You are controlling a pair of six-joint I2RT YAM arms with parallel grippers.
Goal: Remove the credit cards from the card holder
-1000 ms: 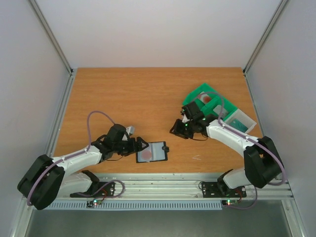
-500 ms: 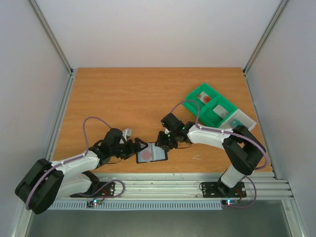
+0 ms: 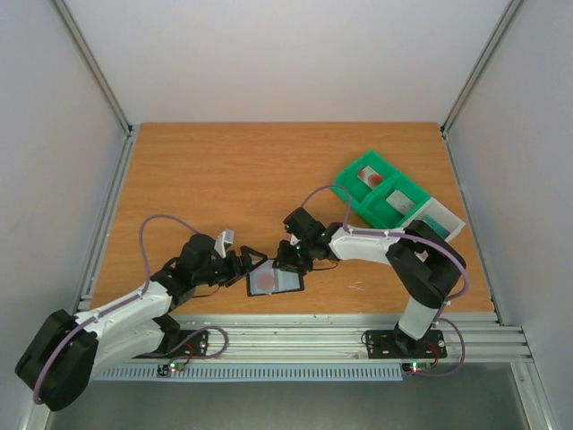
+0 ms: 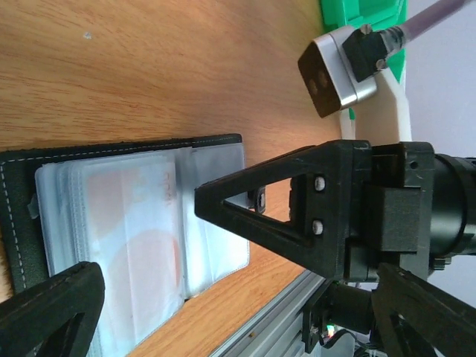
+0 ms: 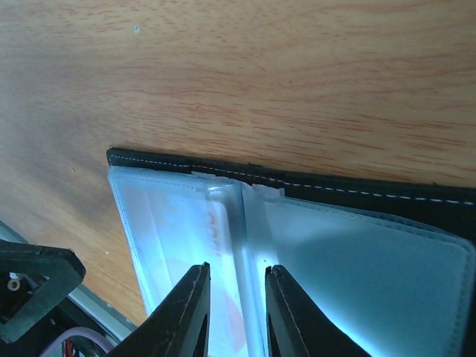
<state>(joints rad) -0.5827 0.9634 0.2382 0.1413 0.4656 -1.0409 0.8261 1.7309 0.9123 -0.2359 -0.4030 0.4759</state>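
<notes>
I see the card holder (image 5: 357, 260) has glossy clear plastic sleeves and a matt black stitched edge, lying on the smooth wood-grain table (image 5: 297, 74).

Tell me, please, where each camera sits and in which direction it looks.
Top external: above and behind the bases, looking down on the table; both arms show, left gripper and right gripper both at the card holder.
Left wrist: low over the table, facing the right gripper; its own wide-apart fingers show at the bottom corners.
Right wrist: close above the card holder, looking down at it; its own narrowly parted fingers show.
Shared: both wrist views show the open card holder and part of the other gripper.
</notes>
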